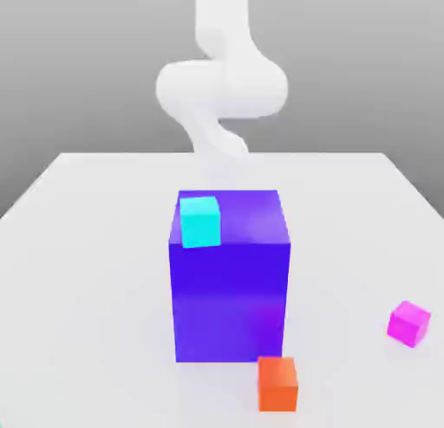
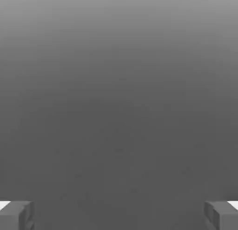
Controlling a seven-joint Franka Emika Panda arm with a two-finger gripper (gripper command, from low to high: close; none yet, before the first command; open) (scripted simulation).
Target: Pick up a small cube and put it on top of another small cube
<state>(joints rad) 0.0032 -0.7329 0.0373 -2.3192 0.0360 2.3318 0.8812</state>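
Fingers [image 2: 18,215] spread wide (nothing between them).

Cam setup: ext + hand
Ext view: high front angle over table [image 1: 78,244], arm [image 1: 221,80] at upper centre. Hand view faces blank grey; fingertips [image 2: 16,215] at lower corners.

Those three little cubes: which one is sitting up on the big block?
The cyan cube. It rests on top of the big blue-purple block, while the orange cube and the magenta cube lie down on the table.
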